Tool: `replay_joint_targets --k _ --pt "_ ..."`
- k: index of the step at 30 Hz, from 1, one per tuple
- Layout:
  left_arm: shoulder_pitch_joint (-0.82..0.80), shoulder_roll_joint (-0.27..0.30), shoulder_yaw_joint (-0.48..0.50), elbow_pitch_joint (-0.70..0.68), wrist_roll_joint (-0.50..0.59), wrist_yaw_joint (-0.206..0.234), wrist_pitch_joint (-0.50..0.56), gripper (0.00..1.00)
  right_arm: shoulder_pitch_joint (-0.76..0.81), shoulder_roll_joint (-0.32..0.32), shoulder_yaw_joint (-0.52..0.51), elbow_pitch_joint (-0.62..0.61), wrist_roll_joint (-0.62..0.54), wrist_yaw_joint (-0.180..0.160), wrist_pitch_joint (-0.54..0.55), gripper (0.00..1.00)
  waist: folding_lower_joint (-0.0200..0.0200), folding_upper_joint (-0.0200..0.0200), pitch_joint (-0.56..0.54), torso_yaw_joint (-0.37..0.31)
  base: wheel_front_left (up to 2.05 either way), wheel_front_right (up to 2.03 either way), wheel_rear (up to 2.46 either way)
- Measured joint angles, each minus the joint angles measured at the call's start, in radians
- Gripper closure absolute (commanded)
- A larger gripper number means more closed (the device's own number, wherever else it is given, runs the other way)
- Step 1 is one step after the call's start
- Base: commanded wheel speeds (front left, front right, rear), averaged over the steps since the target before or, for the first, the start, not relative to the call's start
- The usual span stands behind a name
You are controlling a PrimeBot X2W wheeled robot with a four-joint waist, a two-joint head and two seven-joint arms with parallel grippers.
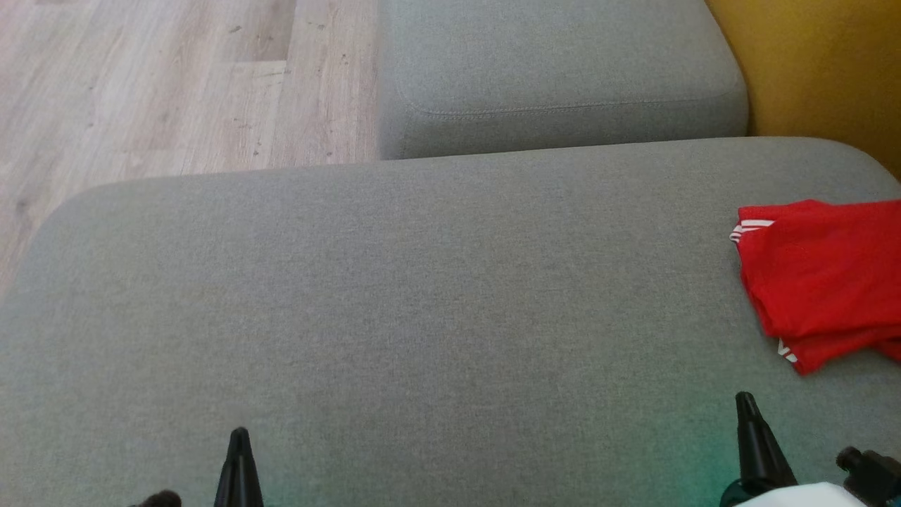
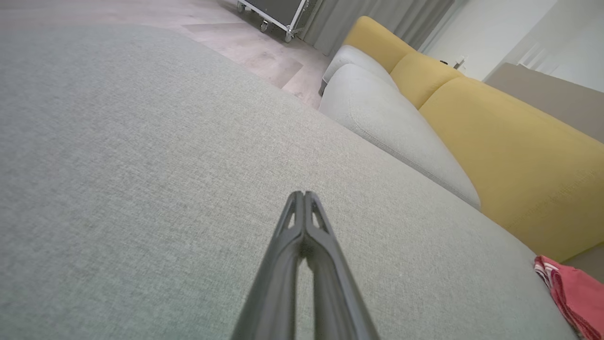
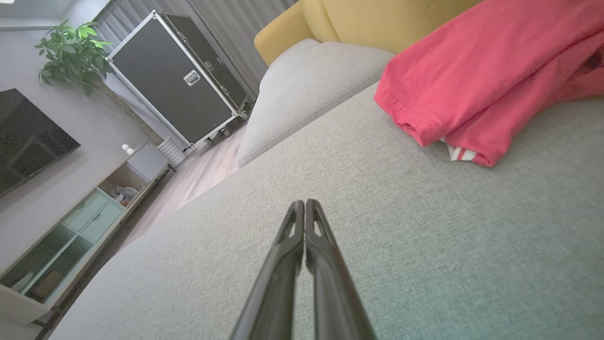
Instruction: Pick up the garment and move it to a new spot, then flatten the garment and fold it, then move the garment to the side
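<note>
The garment is red with white stripes at its hems and lies folded at the right edge of the grey cushion. It shows at the lower right in the left wrist view and at the upper right in the right wrist view. My left gripper is at the bottom left, shut and empty, far from the garment. At the bottom right, just short of the garment, my right gripper is shut and holds nothing.
A second grey cushion lies beyond, with a yellow backrest to the right and wooden floor to the left. A black wheeled case, a plant and a low cabinet stand across the room.
</note>
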Motion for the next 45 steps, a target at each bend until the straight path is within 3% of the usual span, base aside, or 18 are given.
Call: replay_joint_targets --k 45 --pt "-0.128 0.002 0.099 0.034 -0.526 -0.079 0.119 1.0 -0.139 0.015 -0.077 0.033 0.533 0.0 0.121 1.0 0.0 0.0 0.035 -0.005 0.0 0.0 0.0"
